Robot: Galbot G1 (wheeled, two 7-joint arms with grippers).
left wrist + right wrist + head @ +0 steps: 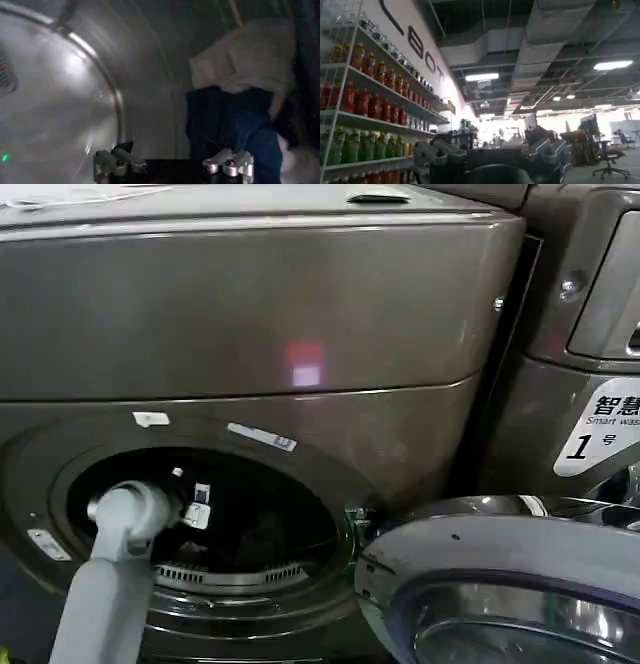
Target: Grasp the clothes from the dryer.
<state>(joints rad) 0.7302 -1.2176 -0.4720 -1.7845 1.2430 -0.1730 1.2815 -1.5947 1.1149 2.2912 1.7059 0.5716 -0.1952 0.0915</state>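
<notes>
Clothes heaped inside dryer drum, just ahead of left gripper and off toward one finger's side; jaws spread wide, empty. Pale grey-white piece draped over dark blue piece. Best to shift toward blue fold, advance, then close on bunched fabric. Heap's long axis running away from gripper, up drum wall. Right gripper parked outside, aimed into room, jaws apart.

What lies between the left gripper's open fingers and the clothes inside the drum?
Nothing: in the left wrist view, the clothes lie just beyond the left gripper's right-hand finger.
</notes>
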